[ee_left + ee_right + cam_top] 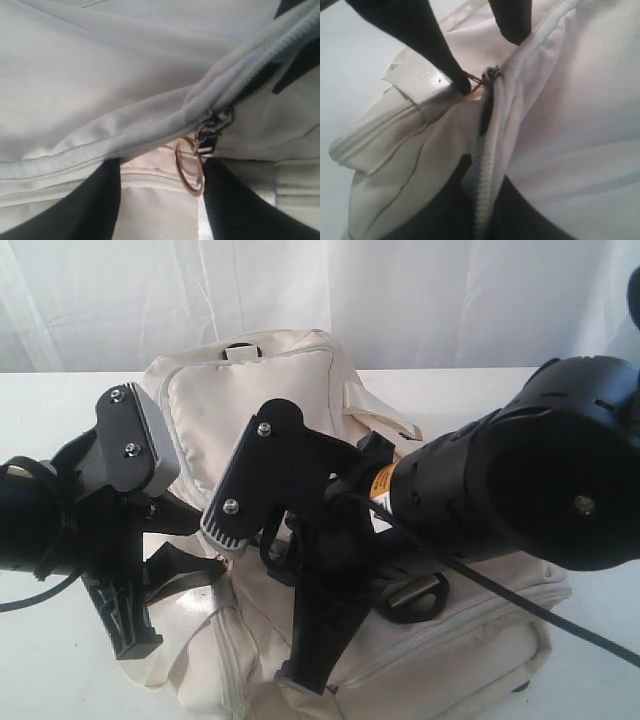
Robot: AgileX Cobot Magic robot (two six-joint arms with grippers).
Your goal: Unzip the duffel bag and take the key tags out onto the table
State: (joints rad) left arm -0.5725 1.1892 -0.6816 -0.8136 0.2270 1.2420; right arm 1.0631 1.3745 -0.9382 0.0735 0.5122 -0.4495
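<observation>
The cream duffel bag (250, 390) lies on the white table (50, 400). My left gripper (194, 544) stands open over the bag's near end. Its two black fingers (75, 210) straddle a metal ring (189, 167) that hangs from the dark zipper slider (215, 127). One fingertip sits right beside that ring (472, 80). My right gripper (482, 210) reaches in from the right and is shut on the bag's zipper edge (482, 190). A short dark gap shows along the zipper below the slider (490, 75). The key tags are out of view.
A black D-ring (415, 598) lies on the bag's near side pocket. The right arm (520, 470) and its black cable (520, 610) cross above the bag. A white curtain (420, 290) hangs behind the table.
</observation>
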